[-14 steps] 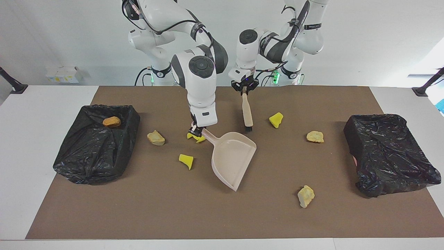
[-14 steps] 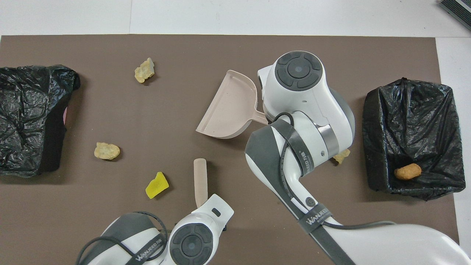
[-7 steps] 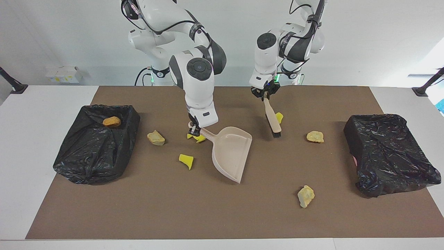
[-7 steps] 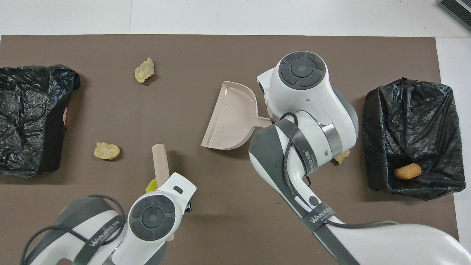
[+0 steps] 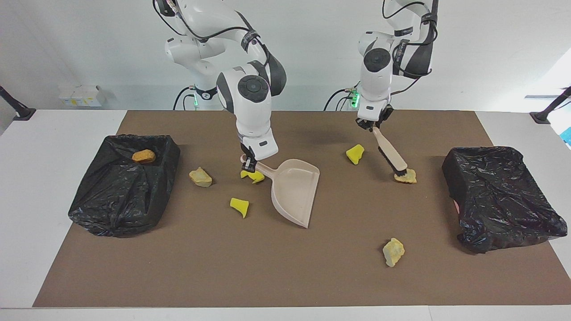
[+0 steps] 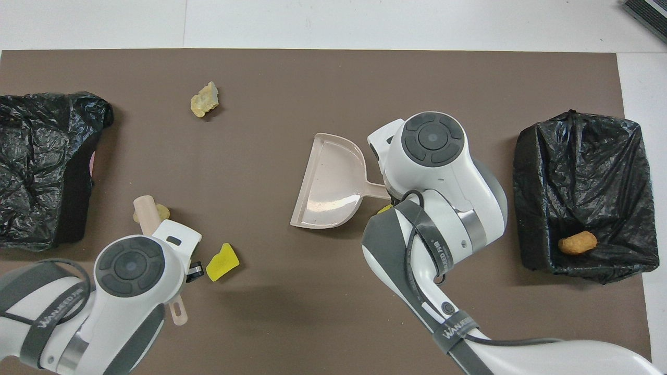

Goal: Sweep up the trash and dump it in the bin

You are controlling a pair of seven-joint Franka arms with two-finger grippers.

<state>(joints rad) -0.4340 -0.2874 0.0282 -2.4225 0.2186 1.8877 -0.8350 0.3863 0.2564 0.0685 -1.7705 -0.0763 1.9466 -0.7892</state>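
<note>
Touching tan trash chunk (image 5: 405,177): brush (image 5: 391,154) in left gripper (image 5: 374,125).

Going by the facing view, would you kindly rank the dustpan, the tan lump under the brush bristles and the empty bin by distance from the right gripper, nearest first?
From the right gripper:
1. Dustpan: gripped by its handle, mid-table.
2. Tan lump: at the bristles of the brush, toward the left arm's end.
3. Empty bin: at the left arm's end of the table.
</note>
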